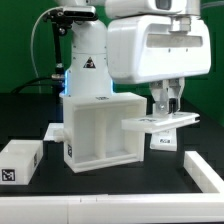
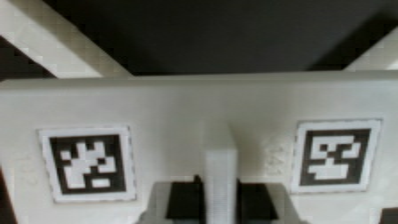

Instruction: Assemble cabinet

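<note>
One two-tag white panel [image 2: 196, 105] gripped in closed fingers [image 1: 161, 103], beside one cabinet [image 1: 100, 130]

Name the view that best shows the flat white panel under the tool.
The wrist view. There the flat white panel fills the frame face-on, and both of its square tags are plain to see. The exterior view shows the panel only thin and nearly edge-on, beside the cabinet, with the tool shut on it.

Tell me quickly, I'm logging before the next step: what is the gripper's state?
The gripper: closed, holding the flat white tagged panel.
</note>
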You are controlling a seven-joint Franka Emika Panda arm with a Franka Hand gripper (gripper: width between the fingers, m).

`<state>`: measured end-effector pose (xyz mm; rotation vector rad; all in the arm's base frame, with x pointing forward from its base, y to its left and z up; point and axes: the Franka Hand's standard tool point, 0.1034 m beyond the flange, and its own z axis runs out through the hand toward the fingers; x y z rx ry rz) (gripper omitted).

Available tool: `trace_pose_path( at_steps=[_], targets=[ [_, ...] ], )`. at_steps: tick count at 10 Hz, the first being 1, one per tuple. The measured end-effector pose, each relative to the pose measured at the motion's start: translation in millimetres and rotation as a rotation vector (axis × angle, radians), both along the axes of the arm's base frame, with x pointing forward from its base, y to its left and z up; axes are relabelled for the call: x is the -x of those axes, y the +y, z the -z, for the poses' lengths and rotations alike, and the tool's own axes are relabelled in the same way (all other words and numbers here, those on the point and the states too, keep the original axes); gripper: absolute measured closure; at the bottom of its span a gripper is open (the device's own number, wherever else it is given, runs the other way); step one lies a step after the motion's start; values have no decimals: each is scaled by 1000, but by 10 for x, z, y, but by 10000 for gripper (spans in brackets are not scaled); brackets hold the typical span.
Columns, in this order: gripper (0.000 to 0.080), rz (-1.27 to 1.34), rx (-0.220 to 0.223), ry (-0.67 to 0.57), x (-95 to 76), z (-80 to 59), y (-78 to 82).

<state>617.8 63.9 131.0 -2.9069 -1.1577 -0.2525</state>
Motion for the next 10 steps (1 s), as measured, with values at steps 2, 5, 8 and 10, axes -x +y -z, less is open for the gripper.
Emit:
trace_pose_path(
  at_steps=[2,5,8,10],
  targets=[
    [732,4,1,4,6,24,-18],
    [732,103,-7,33,242,80,325],
    [732,127,-16,64,605,190,843],
    [732,133,-14,63,594,193,816]
  ],
)
